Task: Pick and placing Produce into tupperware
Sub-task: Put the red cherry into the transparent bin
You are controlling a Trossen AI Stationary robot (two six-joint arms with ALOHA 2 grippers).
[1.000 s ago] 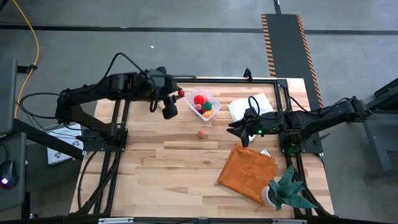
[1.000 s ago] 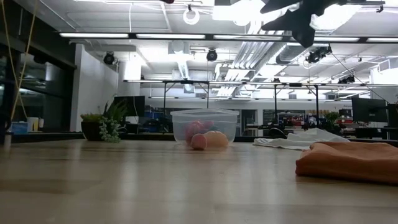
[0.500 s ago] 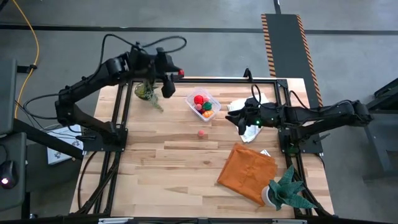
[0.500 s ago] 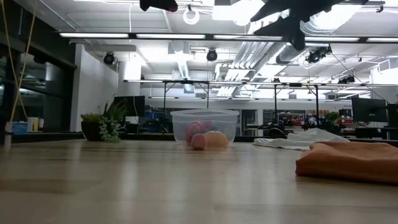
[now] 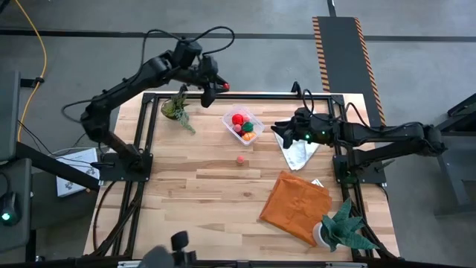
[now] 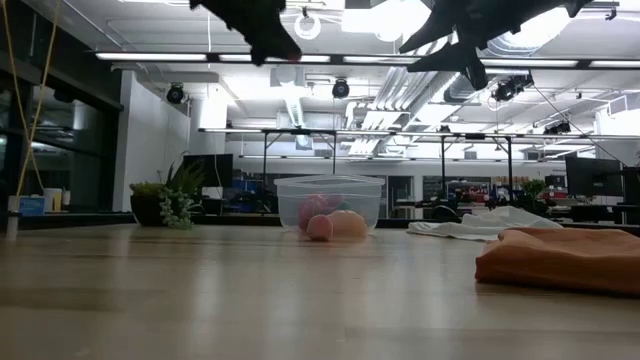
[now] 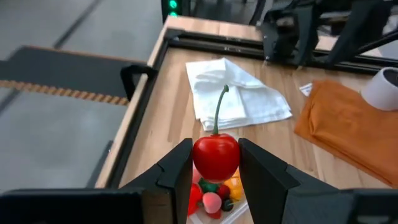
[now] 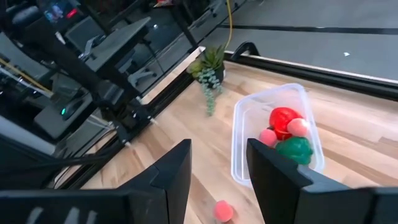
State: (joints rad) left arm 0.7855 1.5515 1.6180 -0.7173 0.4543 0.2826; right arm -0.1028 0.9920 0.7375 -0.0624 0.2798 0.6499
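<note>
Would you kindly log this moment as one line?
left gripper: shut on cherry, high up behind tupperware | right gripper: open, empty, over white cloth | pink piece: on table

You see one tupperware [image 5: 243, 126] on the table. Inside the tupperware, at least four produce items [image 8: 287, 132] are visible; the exact total cannot be read. One pink piece [image 5: 241, 159] lies outside the tupperware, near it. One red cherry [image 7: 216, 156] is held high up behind the tupperware. Count two cloths: one white [image 5: 297, 146], one orange [image 5: 294, 206]. Count two potted plants [image 5: 175, 109].
</note>
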